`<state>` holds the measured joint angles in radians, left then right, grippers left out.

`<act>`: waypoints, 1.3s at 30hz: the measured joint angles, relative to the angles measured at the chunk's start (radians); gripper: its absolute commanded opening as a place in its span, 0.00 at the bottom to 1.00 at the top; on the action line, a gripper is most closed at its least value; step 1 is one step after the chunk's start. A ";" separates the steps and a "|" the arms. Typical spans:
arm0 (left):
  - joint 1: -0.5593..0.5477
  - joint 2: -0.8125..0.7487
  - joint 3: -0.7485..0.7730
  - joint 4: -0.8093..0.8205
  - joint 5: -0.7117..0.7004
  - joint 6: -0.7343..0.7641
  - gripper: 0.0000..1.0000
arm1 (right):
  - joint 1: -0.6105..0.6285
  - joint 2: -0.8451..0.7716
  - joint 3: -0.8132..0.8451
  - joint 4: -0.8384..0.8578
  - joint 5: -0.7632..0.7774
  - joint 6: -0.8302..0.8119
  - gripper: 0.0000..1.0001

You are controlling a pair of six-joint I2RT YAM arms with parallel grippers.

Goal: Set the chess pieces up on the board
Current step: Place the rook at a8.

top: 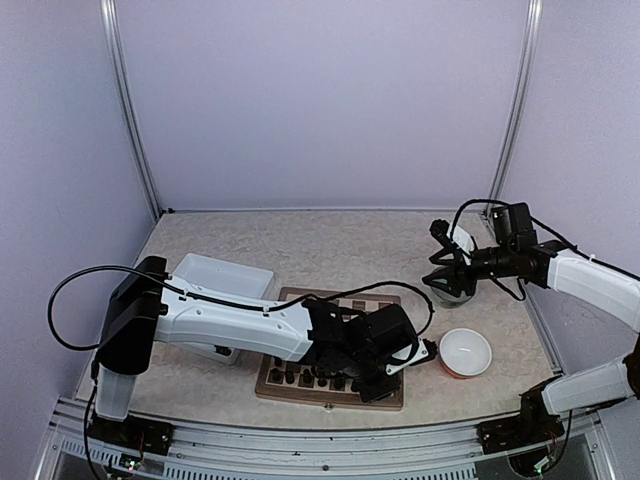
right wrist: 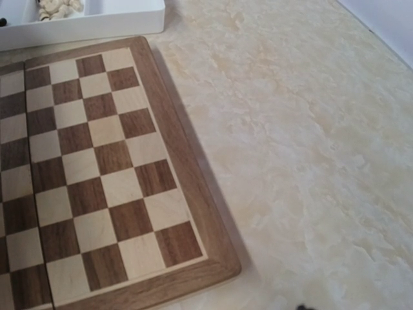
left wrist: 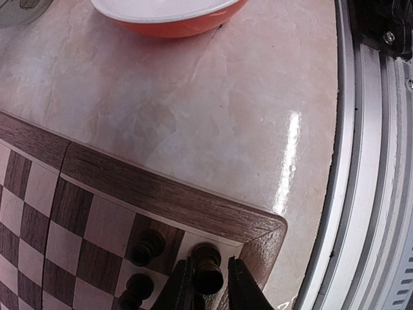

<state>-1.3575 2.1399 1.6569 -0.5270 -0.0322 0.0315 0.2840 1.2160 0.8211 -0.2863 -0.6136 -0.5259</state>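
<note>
The board (top: 330, 296) lies in front of the arms, and its far half shows bare in the right wrist view (right wrist: 193, 174). Dark chess pieces (top: 300, 377) stand in rows along its near edge. My left gripper (top: 388, 383) is low over the near right corner. In the left wrist view it (left wrist: 210, 266) straddles a dark piece (left wrist: 205, 253) standing on the corner square, narrowly open, with a thin gap at the right finger. Two more dark pieces (left wrist: 147, 247) stand beside it. My right gripper (top: 436, 257) hovers open above a grey bowl (top: 455, 292), right of the board.
An orange bowl with a white inside (top: 466, 352) sits just right of the board's near corner (left wrist: 174, 22). A white tray (top: 222, 275) holding cream pieces (right wrist: 58, 8) lies at the board's far left. The metal table rail (left wrist: 374, 194) runs close to the corner.
</note>
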 measured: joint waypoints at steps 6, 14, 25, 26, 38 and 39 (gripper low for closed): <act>0.000 0.001 0.005 -0.002 -0.006 0.000 0.24 | 0.000 0.000 0.000 0.000 -0.003 -0.001 0.59; 0.000 0.003 0.005 -0.007 -0.007 0.000 0.24 | 0.000 0.000 0.000 0.000 -0.010 -0.001 0.58; -0.006 -0.008 0.021 -0.039 -0.022 -0.006 0.32 | 0.000 0.000 0.000 -0.001 -0.023 -0.001 0.59; -0.008 -0.024 0.021 -0.044 -0.030 -0.008 0.33 | 0.000 0.000 0.000 -0.001 -0.023 -0.001 0.59; 0.253 -0.542 -0.118 -0.098 -0.266 -0.212 0.40 | 0.000 0.031 0.187 -0.161 -0.072 -0.040 0.58; 0.313 -0.577 -0.162 -0.102 -0.293 -0.241 0.39 | 0.000 0.041 0.212 -0.174 -0.079 -0.047 0.58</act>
<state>-1.0447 1.5627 1.4952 -0.6289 -0.3252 -0.2100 0.2840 1.2572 1.0332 -0.4606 -0.6930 -0.5728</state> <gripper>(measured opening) 0.398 0.587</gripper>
